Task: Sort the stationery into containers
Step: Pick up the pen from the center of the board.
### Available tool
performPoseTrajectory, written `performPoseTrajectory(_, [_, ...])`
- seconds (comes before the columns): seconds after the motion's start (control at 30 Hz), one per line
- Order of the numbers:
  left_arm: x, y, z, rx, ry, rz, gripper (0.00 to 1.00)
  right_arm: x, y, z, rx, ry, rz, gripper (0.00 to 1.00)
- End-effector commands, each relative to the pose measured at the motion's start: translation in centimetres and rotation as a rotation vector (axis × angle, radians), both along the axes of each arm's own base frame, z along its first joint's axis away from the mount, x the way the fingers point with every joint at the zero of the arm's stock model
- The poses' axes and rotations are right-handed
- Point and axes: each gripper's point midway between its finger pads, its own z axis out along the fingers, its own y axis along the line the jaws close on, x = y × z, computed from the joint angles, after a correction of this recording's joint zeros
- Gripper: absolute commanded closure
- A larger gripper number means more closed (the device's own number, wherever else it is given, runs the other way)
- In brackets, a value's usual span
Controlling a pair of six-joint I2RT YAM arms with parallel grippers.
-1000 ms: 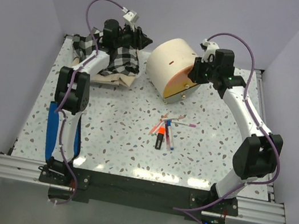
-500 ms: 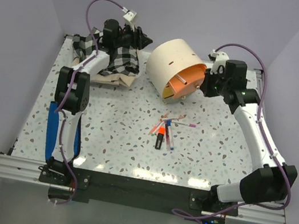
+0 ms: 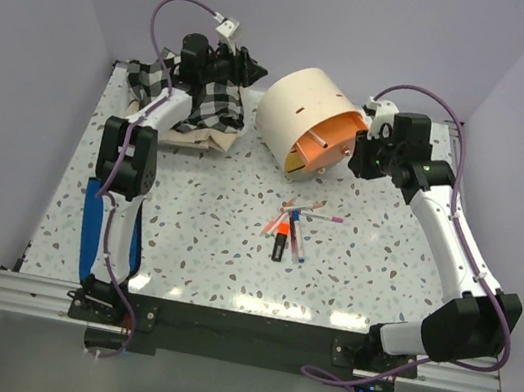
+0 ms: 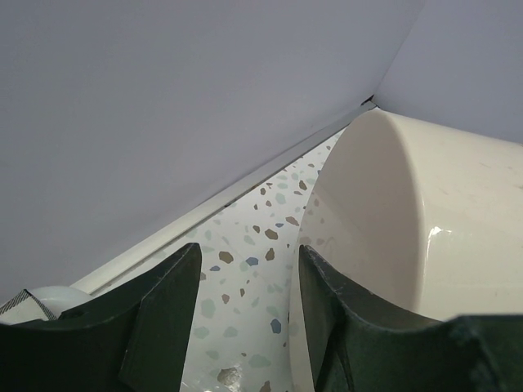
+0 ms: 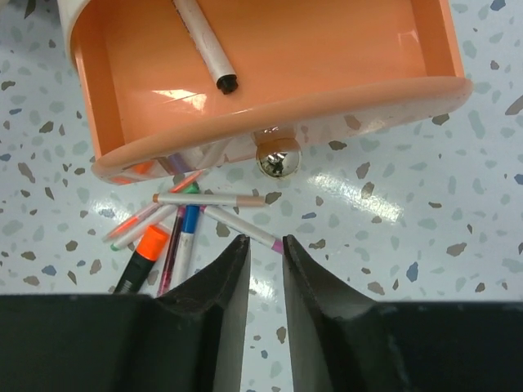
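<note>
The cream drum-shaped container (image 3: pixel 298 106) stands at the back with one orange drawer (image 5: pixel 270 73) pulled out; a white pen with a black tip (image 5: pixel 203 45) lies in it. My right gripper (image 5: pixel 265 243) hovers just off the drawer's gold knob (image 5: pixel 276 158), jaws slightly open and holding nothing. Loose stationery (image 3: pixel 290 226) lies mid-table: thin pens (image 5: pixel 210 199) and an orange highlighter (image 5: pixel 143 253). My left gripper (image 4: pixel 245 261) is open and empty at the back left of the container's cream wall (image 4: pixel 392 220).
A black-and-white checked cloth pile (image 3: pixel 193 98) lies at the back left under the left arm. A blue object (image 3: pixel 87 226) stands beside the left arm's base. White walls close in the table at the back and sides.
The orange drawer has slid out of the container. My right gripper pulled back with it, then released the knob and parted its jaws a little. The left arm has stayed still.
</note>
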Motion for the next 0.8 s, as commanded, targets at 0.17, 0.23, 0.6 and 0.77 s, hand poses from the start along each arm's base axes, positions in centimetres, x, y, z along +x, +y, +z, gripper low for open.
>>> performPoseTrajectory(0.17, [0.1,1.9,6.9,0.009,-0.162,0.047,0.42,-4.0,1.9,-0.8,-0.032,0.015,0.290,0.58])
performPoseTrajectory(0.23, [0.0,2.7,7.9,0.009,-0.171,0.064,0.39,-5.7,2.3,-2.9,-0.109,0.031,0.382,0.56])
performPoseTrajectory(0.6, [-2.2,8.0,11.1,0.073,-0.078,0.306,0.00,-8.2,5.5,-10.6,-0.148,0.193,0.218,0.53])
performPoseTrajectory(0.77, [-5.1,10.9,11.5,0.095,-0.022,0.418,0.00,-9.1,7.4,-13.5,-0.182,0.251,0.247,0.56])
